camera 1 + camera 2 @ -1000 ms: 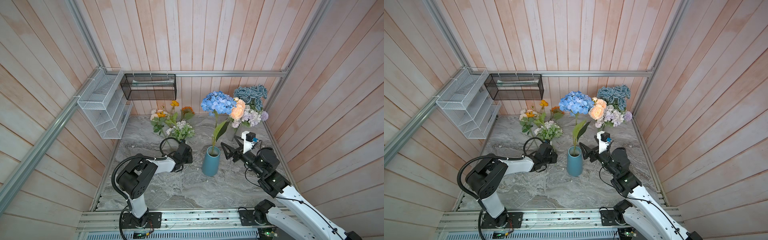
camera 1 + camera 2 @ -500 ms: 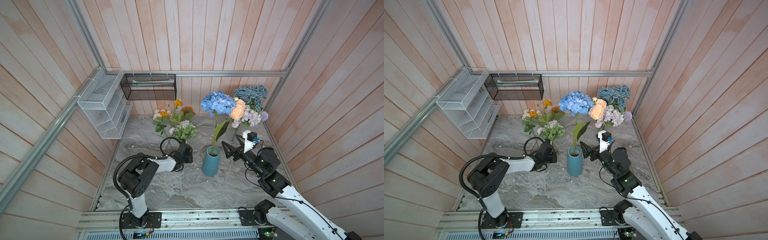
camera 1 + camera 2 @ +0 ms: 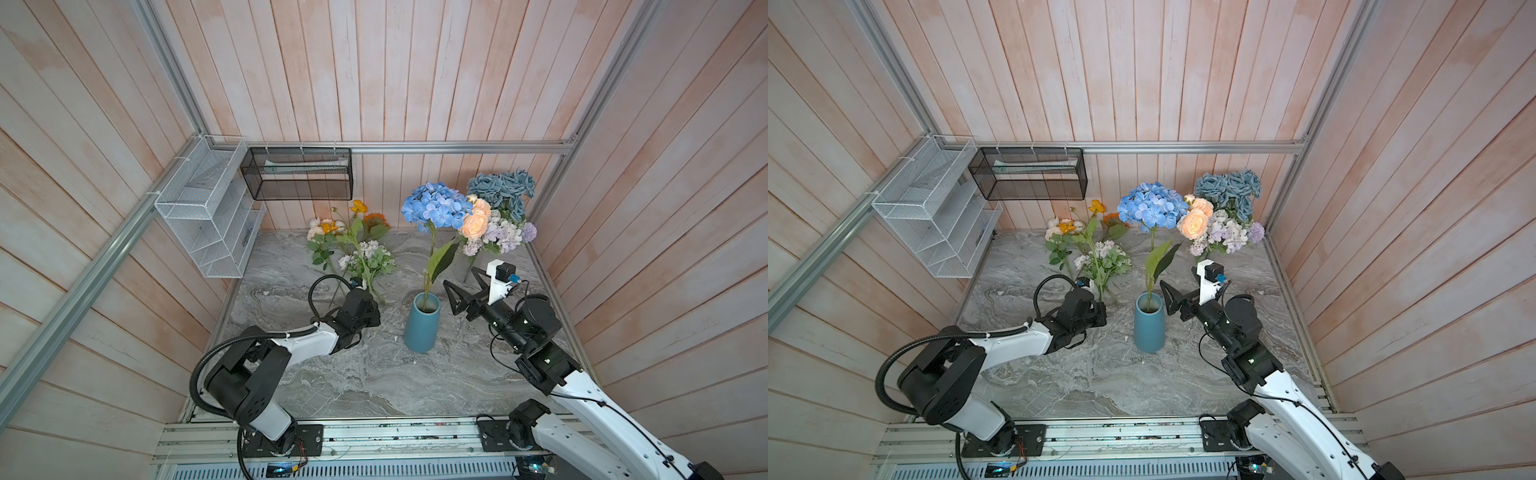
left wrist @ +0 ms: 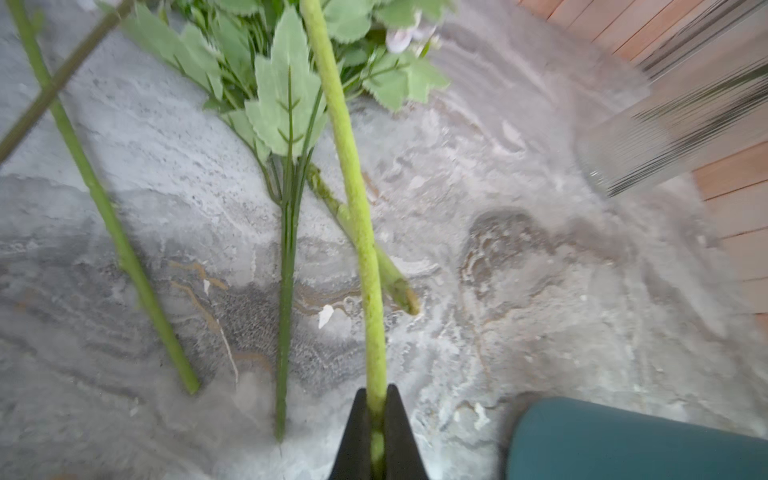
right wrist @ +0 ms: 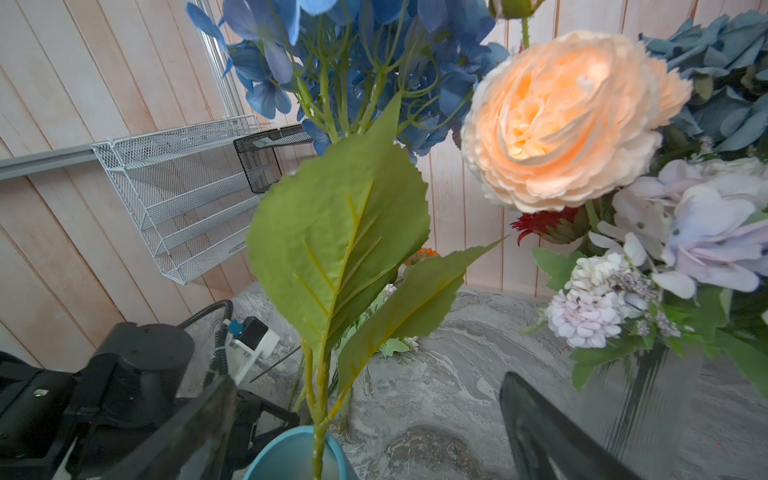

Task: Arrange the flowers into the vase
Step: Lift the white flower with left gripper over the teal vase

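The left gripper [image 4: 376,401] pinches a thick green stem [image 4: 357,199].
The stem belongs to the loose flowers [image 3: 357,249] lying on the grey floor [image 3: 374,374], left of the blue vase [image 3: 422,328]. A blue hydrangea [image 3: 434,205] stands in that vase. The right gripper [image 3: 461,279] hangs wide open just right of the vase, holding nothing.

Colours near my black left fingers [image 4: 353,440]
Teal vase [image 3: 420,332], blue hydrangea [image 3: 434,205], peach rose [image 3: 473,224], pale-green stem [image 4: 357,208]; grey veined marble table [image 3: 374,382], pinkish wood-plank walls [image 3: 374,83].
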Controlling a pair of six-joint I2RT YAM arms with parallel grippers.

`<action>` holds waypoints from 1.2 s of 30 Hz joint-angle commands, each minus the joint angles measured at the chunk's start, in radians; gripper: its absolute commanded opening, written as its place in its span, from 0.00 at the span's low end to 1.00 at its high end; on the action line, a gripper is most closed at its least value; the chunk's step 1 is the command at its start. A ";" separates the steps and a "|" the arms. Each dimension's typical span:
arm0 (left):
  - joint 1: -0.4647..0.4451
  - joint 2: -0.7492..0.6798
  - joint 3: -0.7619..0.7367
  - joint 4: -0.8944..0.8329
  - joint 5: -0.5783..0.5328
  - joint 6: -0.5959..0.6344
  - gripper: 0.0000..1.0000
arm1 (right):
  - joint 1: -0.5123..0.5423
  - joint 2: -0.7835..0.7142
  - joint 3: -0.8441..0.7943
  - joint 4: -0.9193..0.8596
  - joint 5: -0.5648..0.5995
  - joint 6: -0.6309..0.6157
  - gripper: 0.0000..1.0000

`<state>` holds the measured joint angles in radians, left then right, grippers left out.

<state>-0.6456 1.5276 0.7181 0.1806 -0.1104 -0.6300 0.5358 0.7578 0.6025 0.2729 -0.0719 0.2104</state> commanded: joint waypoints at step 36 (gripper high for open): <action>-0.247 -0.378 0.067 0.185 0.018 0.327 0.00 | -0.002 0.036 0.146 0.065 -0.137 0.083 0.94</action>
<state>-0.8906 1.1961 0.7494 0.3794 -0.0608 -0.4099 0.5354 0.7727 0.6907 0.3069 -0.1417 0.2733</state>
